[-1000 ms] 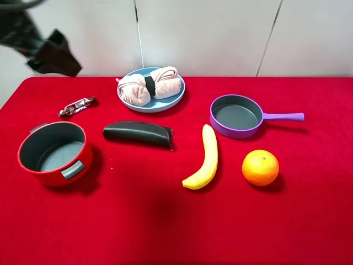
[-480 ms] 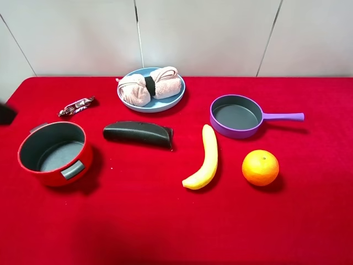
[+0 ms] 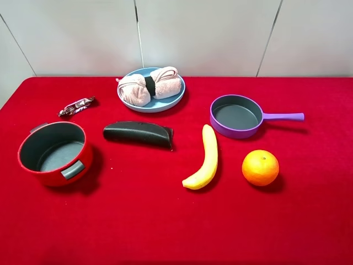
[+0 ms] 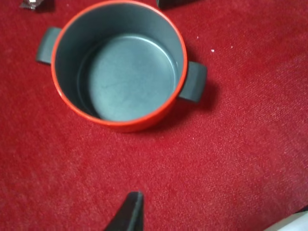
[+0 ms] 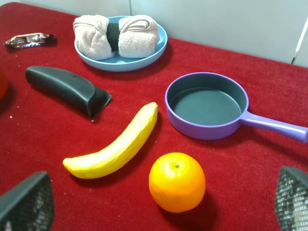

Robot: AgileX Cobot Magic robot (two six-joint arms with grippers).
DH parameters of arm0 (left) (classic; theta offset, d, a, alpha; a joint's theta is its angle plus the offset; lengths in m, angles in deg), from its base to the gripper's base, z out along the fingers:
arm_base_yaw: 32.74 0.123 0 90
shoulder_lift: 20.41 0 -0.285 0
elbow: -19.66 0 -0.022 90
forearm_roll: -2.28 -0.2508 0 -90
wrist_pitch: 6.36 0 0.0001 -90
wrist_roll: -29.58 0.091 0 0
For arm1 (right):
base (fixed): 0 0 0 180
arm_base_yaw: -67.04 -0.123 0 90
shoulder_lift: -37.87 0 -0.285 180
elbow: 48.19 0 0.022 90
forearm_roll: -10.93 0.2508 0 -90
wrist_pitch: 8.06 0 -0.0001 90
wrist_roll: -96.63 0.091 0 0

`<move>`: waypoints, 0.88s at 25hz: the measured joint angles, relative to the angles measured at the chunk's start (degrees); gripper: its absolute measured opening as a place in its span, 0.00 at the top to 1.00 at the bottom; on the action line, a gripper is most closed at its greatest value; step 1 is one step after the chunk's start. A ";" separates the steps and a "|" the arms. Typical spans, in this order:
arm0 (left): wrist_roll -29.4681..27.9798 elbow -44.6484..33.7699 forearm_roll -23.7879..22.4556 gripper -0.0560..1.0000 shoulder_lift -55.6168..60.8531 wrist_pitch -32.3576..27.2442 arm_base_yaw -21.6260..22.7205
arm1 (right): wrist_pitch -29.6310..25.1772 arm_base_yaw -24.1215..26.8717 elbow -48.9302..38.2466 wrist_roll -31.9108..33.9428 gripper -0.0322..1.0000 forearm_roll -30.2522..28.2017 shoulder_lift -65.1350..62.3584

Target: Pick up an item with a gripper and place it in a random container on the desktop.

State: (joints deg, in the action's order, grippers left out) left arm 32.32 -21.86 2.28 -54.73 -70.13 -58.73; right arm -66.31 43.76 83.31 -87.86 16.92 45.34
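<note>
Where the right wrist view shows two dark mesh-faced fingers (image 5: 29, 199) at opposite edges of the picture: right gripper (image 5: 159, 211) with jaws set wide, gripping nothing, poised above the desk (image 5: 43, 139).
Nearest to those jaws: orange (image 5: 176, 181), whole, resting on the red cloth; banana (image 5: 115, 147) just beside it, lying flat, the two apart.
Beyond the orange: purple pan (image 5: 207, 105), upright, empty, handle pointing away from the banana.
Beyond the banana: black curved oblong object (image 5: 65, 87), lying on the cloth.
Farther still: rolled towel bundle (image 5: 116, 36), pale pink, black band at its middle, lying inside the light-blue plate (image 5: 120, 62) near the back edge of the desk.
Beside the plate: small wrapped item (image 5: 26, 39), flat on the cloth.
Left gripper: only one dark fingertip (image 4: 127, 214) in the left wrist view; jaw state cannot be told.
Below that fingertip's camera: red pot (image 4: 118, 65), upright, empty, dark grey inside, a black handle on each side.
In the high view: neither arm visible.
</note>
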 joint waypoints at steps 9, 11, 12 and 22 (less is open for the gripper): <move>-0.22 -5.50 0.48 0.01 4.69 -0.34 0.00 | 0.00 0.00 0.00 0.00 0.30 0.00 0.00; -0.23 -5.74 0.48 0.01 4.69 0.03 0.00 | 0.00 0.00 0.00 0.00 0.30 0.00 0.00; -0.23 -6.02 0.48 0.01 4.75 0.51 0.00 | 0.00 0.00 0.00 0.00 0.30 0.00 0.00; -0.23 -7.31 0.48 0.01 4.99 3.10 0.00 | 0.00 0.00 0.00 0.00 0.30 0.00 0.00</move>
State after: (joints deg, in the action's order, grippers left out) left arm 32.10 -29.17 2.75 -49.74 -67.03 -58.73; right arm -66.31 43.76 83.31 -87.86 16.92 45.34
